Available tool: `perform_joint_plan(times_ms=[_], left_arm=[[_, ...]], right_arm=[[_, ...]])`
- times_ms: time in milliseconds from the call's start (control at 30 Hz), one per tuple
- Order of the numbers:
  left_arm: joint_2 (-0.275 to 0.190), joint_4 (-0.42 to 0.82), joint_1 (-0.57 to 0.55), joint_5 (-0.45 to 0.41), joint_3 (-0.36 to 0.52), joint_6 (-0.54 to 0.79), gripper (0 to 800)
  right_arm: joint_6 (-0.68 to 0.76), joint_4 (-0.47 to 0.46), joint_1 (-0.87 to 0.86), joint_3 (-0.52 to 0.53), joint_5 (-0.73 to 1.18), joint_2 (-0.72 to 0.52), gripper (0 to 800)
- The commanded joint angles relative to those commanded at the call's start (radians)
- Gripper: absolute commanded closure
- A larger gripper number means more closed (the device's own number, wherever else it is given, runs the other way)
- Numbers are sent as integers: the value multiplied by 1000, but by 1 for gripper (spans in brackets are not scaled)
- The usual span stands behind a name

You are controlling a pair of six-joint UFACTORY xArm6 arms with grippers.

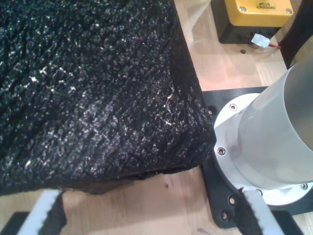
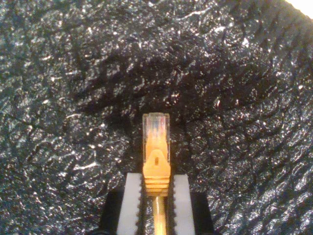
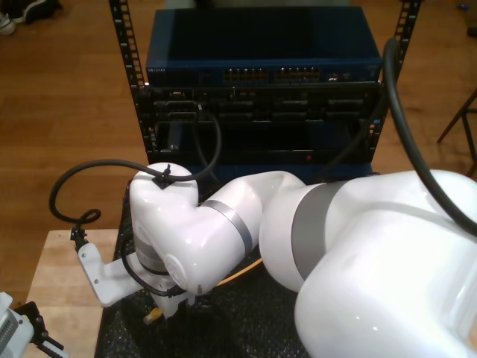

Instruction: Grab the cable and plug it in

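My second end effector (image 2: 156,200) pinches the cable (image 2: 156,161) behind its plug (over the black mat (image 2: 58,73)), so a slight twist could misalign insertion.

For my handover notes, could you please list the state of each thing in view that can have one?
Cable: gripped behind its clear plug, plug sticking out free above the black foam mat, not plugged in.
My second gripper: shut on the cable.
My first gripper: open, holding nothing.

Black foam mat (image 1: 93,93) beside silver arm base (image 1: 264,147)
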Motion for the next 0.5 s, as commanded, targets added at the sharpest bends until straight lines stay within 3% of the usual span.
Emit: perform_joint_plan(times_ms=[300, 500], left_arm=[[-9, -25, -35, 11, -12, -20, 0], [-9, -74, -115, 28, -57, -74, 0]], right_arm=[[3, 8, -101, 12, 74, -129, 796], [9, 9, -176, 86, 117, -255, 796]])
